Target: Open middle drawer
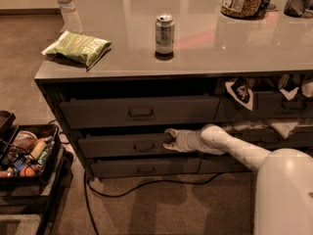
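My gripper [170,139] is at the right end of the middle drawer [122,145] front. I cannot tell whether it is gripping. The drawer looks barely out, so most of the pull is left.

Glossy countertop [210,50] is mirroring the shiny metal can [165,33] while smooth pale gripper [170,139] is sitting at matt middle drawer [110,146].

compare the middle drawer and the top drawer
The top drawer has a taller front and bigger handle than the middle drawer. The end effector is at the middle drawer's front, right of its handle; none at the top drawer. Both are wide and dark grey.
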Motion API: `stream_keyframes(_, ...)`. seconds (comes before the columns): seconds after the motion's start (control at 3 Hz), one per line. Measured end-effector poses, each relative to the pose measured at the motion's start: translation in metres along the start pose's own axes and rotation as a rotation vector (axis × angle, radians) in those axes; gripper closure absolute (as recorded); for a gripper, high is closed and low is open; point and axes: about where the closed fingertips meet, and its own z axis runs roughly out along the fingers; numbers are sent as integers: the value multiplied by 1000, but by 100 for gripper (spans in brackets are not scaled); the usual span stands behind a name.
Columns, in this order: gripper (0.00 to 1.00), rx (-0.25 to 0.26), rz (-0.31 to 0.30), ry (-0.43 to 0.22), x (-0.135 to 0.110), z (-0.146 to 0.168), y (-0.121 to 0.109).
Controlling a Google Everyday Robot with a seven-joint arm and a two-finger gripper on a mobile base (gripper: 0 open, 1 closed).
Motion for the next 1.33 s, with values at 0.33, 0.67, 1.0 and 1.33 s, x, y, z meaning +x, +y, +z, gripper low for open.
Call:
stream_keyframes(0.33,76,0,0,0,-1,-2,-5)
stream_keyframes(0.67,76,-31,15,9,-2,-13,-16)
stream_keyframes(1.0,76,-31,15,9,-2,-13,-16)
stream_keyframes(1.33,78,-53,20,5,-4,-15,-12)
